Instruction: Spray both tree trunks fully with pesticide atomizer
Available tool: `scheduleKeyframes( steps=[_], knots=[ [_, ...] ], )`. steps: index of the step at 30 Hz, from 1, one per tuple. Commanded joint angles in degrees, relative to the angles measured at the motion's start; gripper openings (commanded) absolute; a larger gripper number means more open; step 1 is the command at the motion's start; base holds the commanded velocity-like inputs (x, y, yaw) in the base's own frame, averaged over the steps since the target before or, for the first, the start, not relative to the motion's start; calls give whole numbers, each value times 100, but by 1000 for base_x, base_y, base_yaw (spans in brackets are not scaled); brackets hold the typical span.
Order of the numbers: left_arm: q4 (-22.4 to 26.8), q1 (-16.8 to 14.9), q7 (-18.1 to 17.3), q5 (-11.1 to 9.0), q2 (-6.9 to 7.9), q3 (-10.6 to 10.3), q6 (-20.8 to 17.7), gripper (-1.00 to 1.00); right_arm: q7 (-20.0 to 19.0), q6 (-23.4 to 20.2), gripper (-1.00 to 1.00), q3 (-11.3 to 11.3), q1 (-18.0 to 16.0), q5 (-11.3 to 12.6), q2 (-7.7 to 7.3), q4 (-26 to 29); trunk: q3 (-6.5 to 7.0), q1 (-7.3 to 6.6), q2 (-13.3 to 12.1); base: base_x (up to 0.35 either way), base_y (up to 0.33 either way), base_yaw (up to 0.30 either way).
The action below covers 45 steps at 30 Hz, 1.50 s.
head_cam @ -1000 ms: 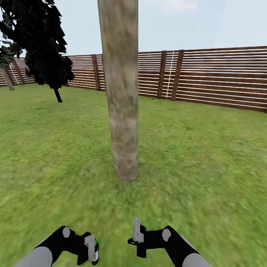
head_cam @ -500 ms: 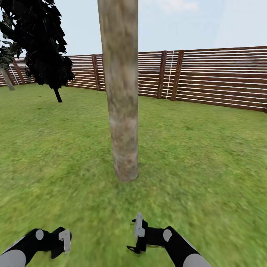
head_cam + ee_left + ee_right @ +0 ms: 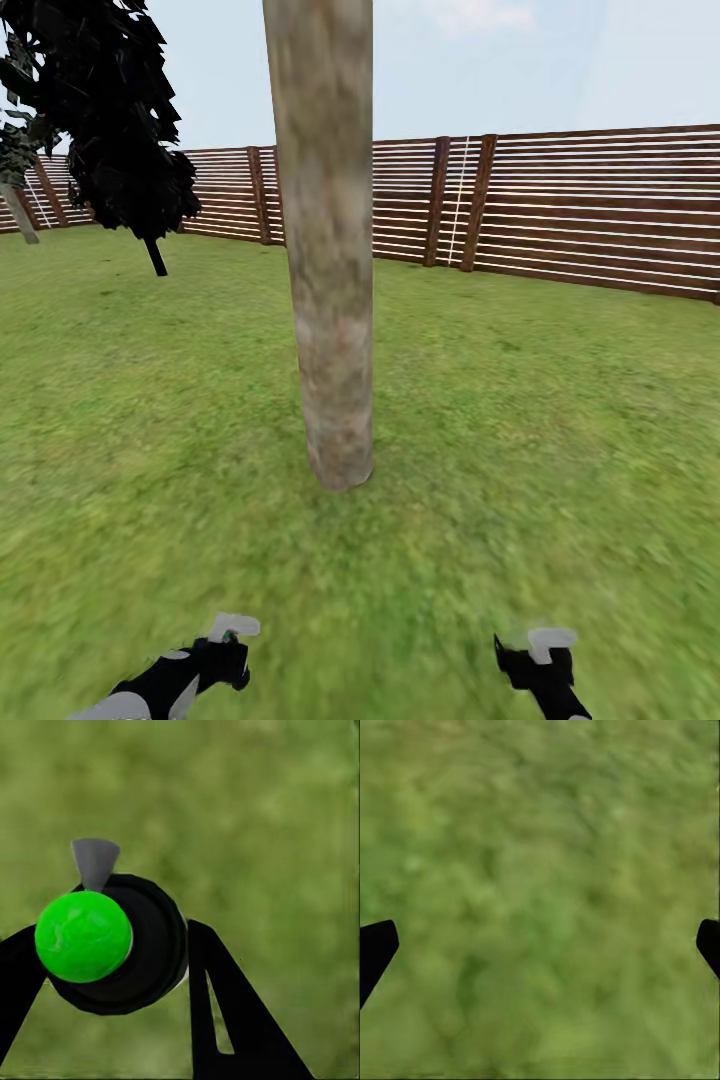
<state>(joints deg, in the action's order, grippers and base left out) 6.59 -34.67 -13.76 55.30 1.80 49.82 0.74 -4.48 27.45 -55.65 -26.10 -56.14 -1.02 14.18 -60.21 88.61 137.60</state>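
I stand on a green lawn (image 3: pixel 560 420) with a thick, mottled beige and grey-brown tree trunk (image 3: pixel 328 260) rising straight ahead of me, its base set in the grass a short way in front of my arms. Both of my arms are held low and show at the bottom edge of my head view, well apart from each other, the trunk between them and farther off. My left arm reaches forward from the lower left, black at the wrist, and my left pincer (image 3: pixel 232 632) points down toward the grass. From the left wrist camera I look along its two black fingers (image 3: pixel 225 1012), which are clamped on either side of the pesticide atomizer (image 3: pixel 112 941): a round black body seen end-on, with a bright green cap and a small grey nozzle. My right arm sits at the lower right, and my right pincer (image 3: pixel 545 645) also points down. Its wrist camera shows the two black fingertips (image 3: pixel 375 949) at opposite edges with only grass (image 3: pixel 540 900) between them, so it is spread wide and holds nothing. A brown slatted wooden fence (image 3: pixel 590 210) rings the garden behind the trunk, and a dark, thin-stemmed conifer (image 3: pixel 115 120) stands far off to the left.
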Motion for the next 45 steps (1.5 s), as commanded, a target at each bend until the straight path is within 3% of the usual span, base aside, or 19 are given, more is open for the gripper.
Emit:
scheduleKeyframes(
  steps=[1,3,5,8,11,12,15,27,40,45],
  knots=[
    [17,-15,56,48,-101,49,-96,-100,-53,93,100,-291,20,-27,-171,-1,-4,-1,2,0,0,0],
    [19,-23,129,43,-160,39,-155,-100,-47,254,100,-478,84,-22,-340,-2,-4,-1,2,11,0,0],
    [18,1,158,41,-185,43,-150,-100,-24,352,100,-549,116,-20,-396,-2,-4,-1,2,187,0,0],
    [21,-43,162,47,-201,52,-241,-100,96,580,100,-618,130,-20,-421,5,-4,-1,2,307,0,0],
    [26,-51,165,49,-188,54,-462,-100,361,644,100,-1035,131,-19,-394,-13,-4,-1,2,334,0,0],
    [26,-28,166,52,-173,46,-513,-100,402,652,100,-1266,132,-19,-386,-17,-4,-1,2,337,-27,0],
    [27,13,192,60,-175,20,-524,-100,408,647,100,-1412,132,-25,-382,-20,-4,-1,2,336,-69,0],
    [28,-154,207,34,-235,63,-557,-100,430,639,100,-1440,133,-28,-364,-21,-4,-1,2,242,-108,-14],
    [35,-152,222,10,-201,71,-511,-100,430,639,100,-1440,132,-28,-363,-20,-4,-1,2,69,-1,-283],
    [29,-135,220,-1,-230,73,-463,-100,430,639,100,-1440,132,-28,-363,-20,-4,-1,2,95,0,-52]
  ],
)
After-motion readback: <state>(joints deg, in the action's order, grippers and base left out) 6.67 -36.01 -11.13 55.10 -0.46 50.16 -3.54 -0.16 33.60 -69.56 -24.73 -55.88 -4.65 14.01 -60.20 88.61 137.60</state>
